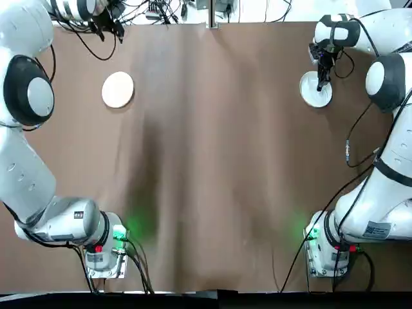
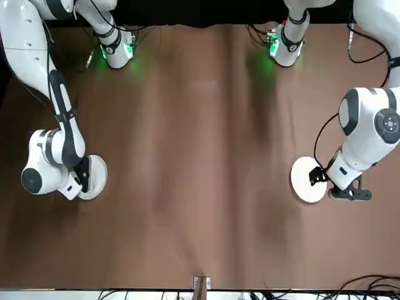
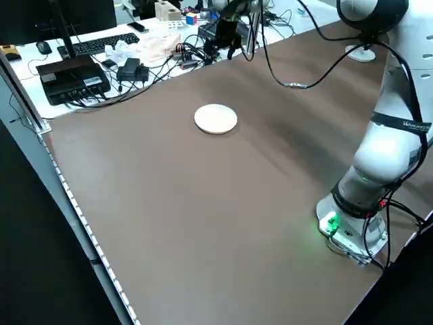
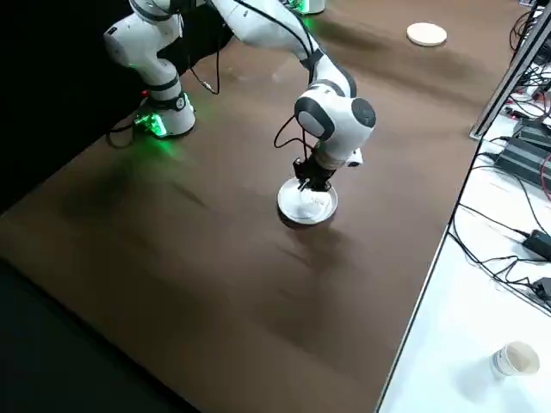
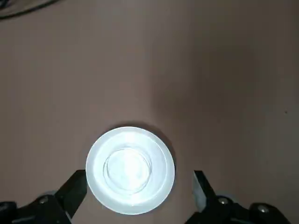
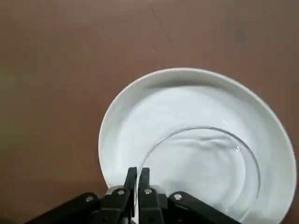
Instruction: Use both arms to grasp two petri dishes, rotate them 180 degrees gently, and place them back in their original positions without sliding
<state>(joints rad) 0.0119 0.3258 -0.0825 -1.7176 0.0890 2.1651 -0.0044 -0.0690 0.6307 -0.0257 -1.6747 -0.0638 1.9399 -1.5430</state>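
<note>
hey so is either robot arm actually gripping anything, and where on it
The right gripper, at the right-hand dish, pinches the clear petri dish by its rim. The left gripper holds nothing; its fingers are open.

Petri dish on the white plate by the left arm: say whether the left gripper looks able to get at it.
Probably yes: the left gripper is open, and nothing shows covering the petri dish, though the plate's raised rim around it may leave little finger room.
</note>
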